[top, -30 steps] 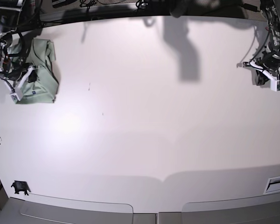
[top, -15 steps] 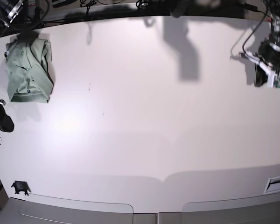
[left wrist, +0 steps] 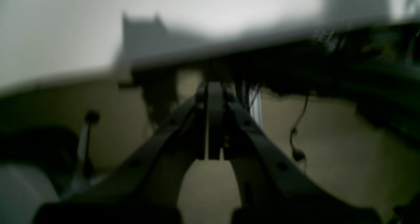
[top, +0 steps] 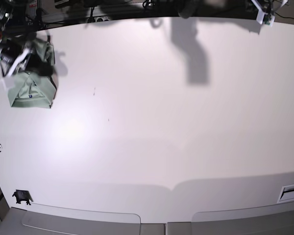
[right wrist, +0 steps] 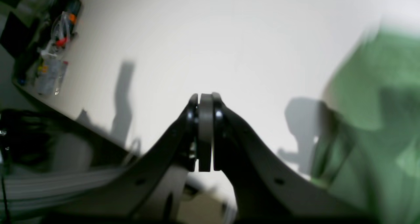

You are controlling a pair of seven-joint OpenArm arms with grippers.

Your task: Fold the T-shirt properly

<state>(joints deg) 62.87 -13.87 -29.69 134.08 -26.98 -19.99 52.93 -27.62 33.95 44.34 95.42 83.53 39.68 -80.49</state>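
Judging the pale mint-green cloth T-shirt (top: 32, 83) already folded, just beside our closed, empty right claw (right wrist: 205, 132) on the white table (top: 161, 122), we should retreat without snagging; left claw (left wrist: 210, 125) closed too.

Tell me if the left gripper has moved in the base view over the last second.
Yes. The left gripper has pulled back from over the table's right side to its far edge, jaws shut and holding nothing.
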